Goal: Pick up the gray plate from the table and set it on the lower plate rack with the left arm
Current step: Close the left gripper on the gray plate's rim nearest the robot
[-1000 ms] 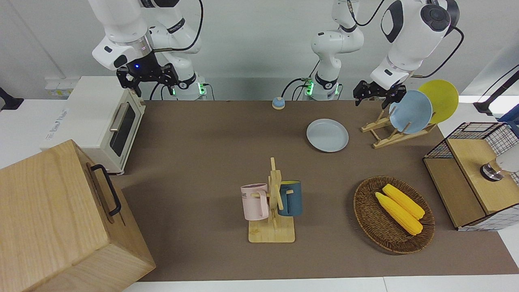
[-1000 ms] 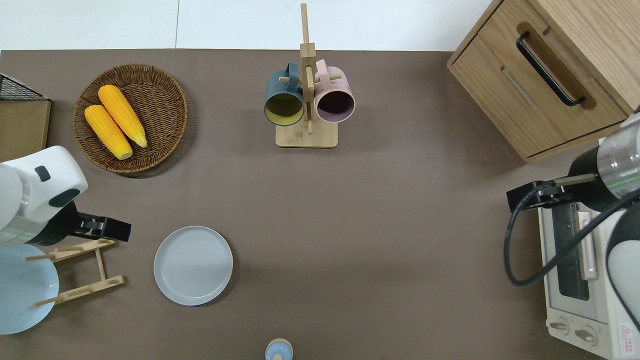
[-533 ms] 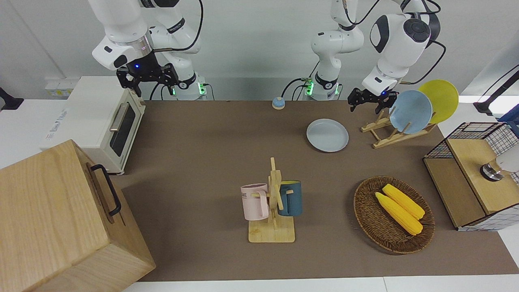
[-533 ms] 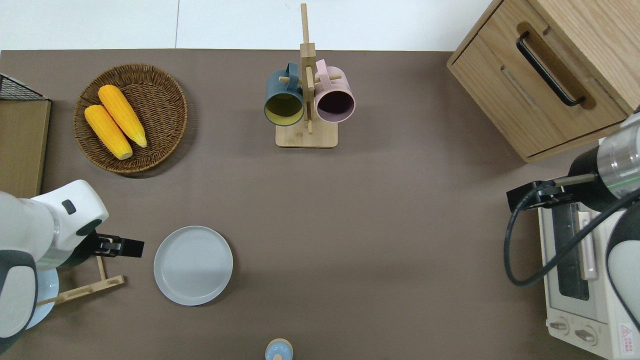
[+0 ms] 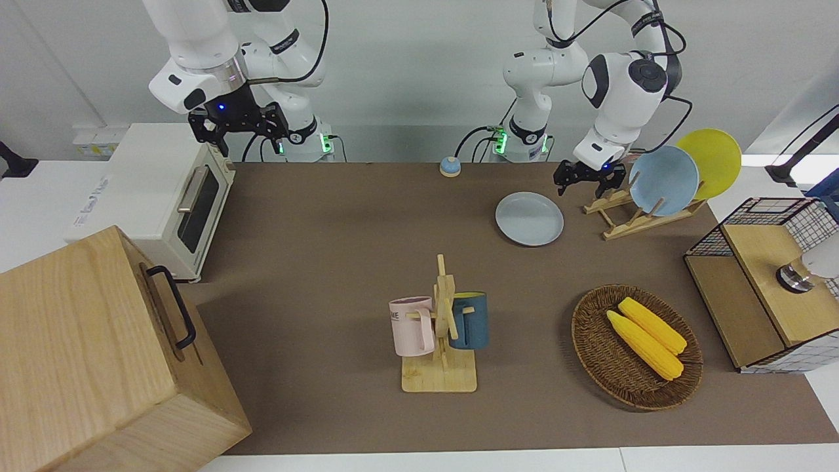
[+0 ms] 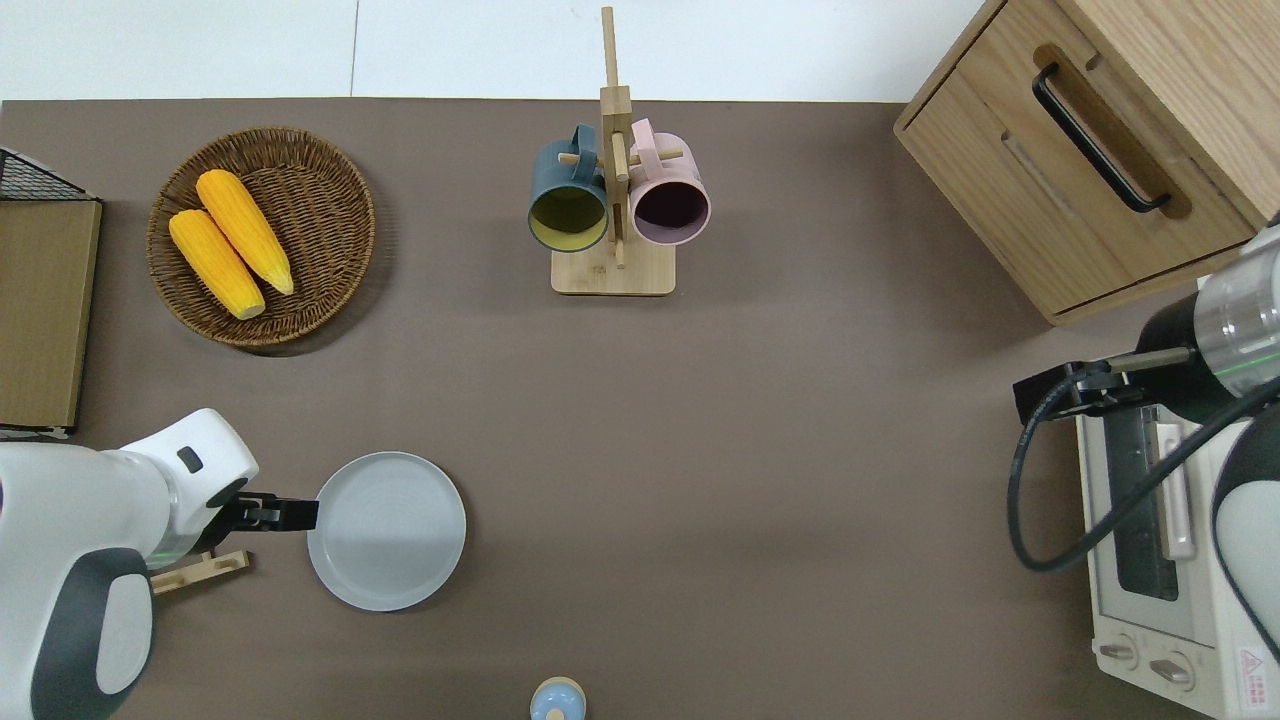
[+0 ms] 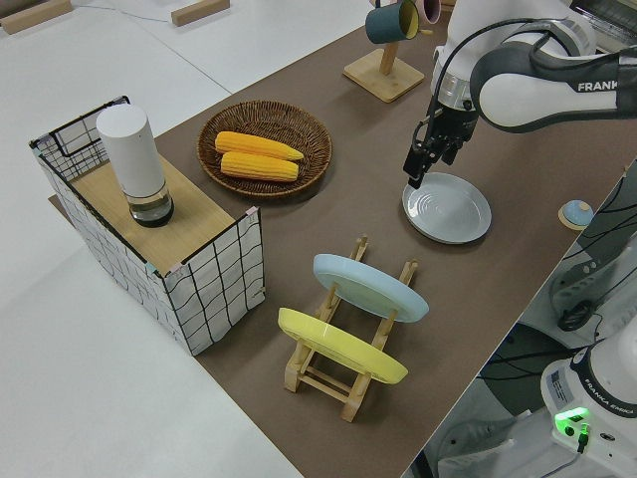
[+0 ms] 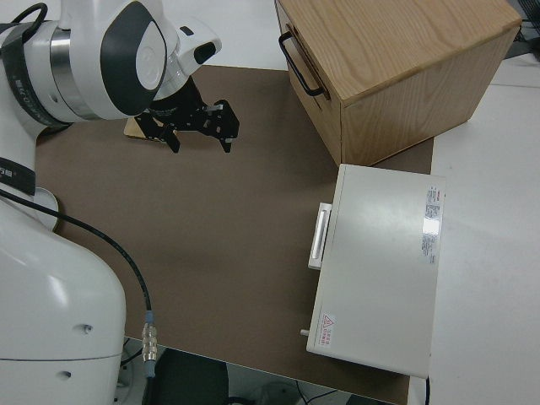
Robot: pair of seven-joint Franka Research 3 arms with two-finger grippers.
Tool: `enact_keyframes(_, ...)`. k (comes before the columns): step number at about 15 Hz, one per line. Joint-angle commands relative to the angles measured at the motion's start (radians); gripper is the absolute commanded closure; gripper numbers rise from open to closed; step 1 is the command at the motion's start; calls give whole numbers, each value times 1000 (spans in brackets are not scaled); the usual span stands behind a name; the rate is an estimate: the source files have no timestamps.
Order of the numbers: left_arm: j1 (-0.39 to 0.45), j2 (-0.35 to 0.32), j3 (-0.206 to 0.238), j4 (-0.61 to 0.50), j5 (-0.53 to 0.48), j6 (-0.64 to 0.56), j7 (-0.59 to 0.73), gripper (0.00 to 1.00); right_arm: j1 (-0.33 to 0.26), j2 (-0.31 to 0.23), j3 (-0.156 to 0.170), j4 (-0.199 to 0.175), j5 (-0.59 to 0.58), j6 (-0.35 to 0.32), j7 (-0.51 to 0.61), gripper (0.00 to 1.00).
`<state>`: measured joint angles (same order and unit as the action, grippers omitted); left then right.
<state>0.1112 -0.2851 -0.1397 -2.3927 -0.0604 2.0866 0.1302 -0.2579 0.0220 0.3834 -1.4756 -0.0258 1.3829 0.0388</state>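
Observation:
The gray plate lies flat on the table, beside the lower plate rack; it also shows in the overhead view. The rack holds a light blue plate and a yellow plate; its slots toward the gray plate are free. My left gripper is open and empty. In the overhead view it is over the gap between rack and plate, its tip at the plate's rim. My right gripper is open and parked.
A wooden mug stand with a pink and a dark blue mug stands mid-table. A wicker basket holds two corn cobs. A wire crate, a toaster oven, a wooden cabinet and a small blue bell stand around.
My left gripper has moved from over the rack toward the gray plate and lower, but is still well above the table. The right arm and the plates have not moved.

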Motion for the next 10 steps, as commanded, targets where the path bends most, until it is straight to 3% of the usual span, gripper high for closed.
enact_keyframes(1, -1, -39, 5, -143, -29, 159, 5, 7, -24, -2, 22, 8, -6, -13, 12, 17)
enact_keyframes(10, -1, 10, 5, -235, -47, 311, 3, 9, -24, -2, 22, 8, -6, -11, 12, 17)
